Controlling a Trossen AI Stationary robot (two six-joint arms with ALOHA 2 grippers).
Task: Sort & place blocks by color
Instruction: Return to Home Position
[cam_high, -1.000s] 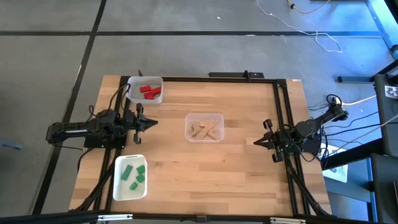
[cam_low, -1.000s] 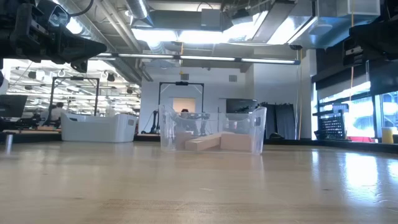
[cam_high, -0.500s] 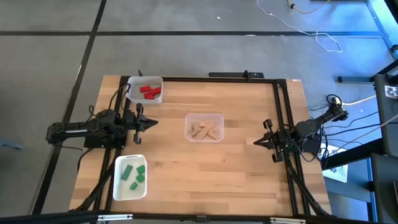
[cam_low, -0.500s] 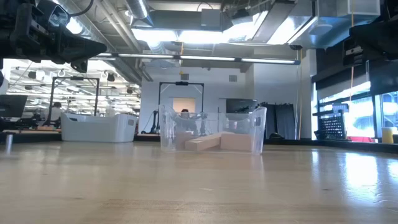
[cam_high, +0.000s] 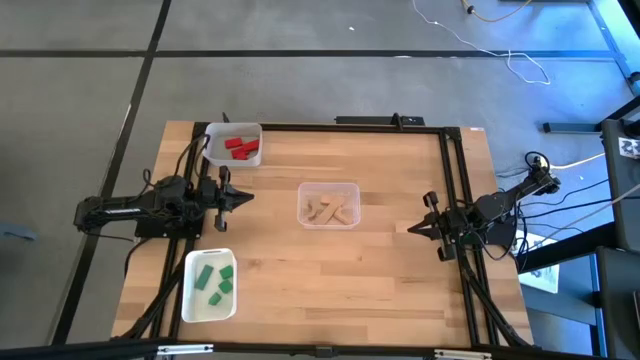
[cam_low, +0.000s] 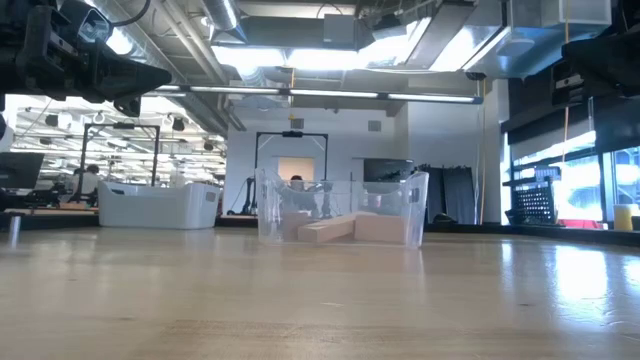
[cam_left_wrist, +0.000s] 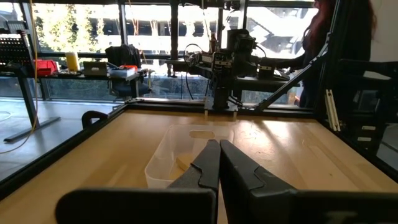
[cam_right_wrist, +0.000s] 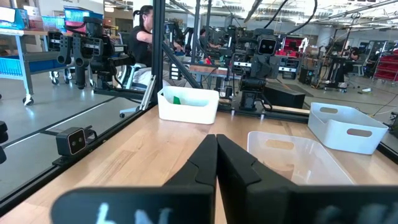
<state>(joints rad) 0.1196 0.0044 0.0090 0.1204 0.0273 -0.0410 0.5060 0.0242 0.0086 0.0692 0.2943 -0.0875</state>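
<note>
Pale wood forms the bench. At its left edge the left pincer is held with fingers pressed together, empty; at the right edge the right pincer is likewise closed. Between them, light-wood blocks lie in a clear tray. Near the left pincer, red blocks are seen in the far-left tray and green blocks in the near-left tray.
</note>
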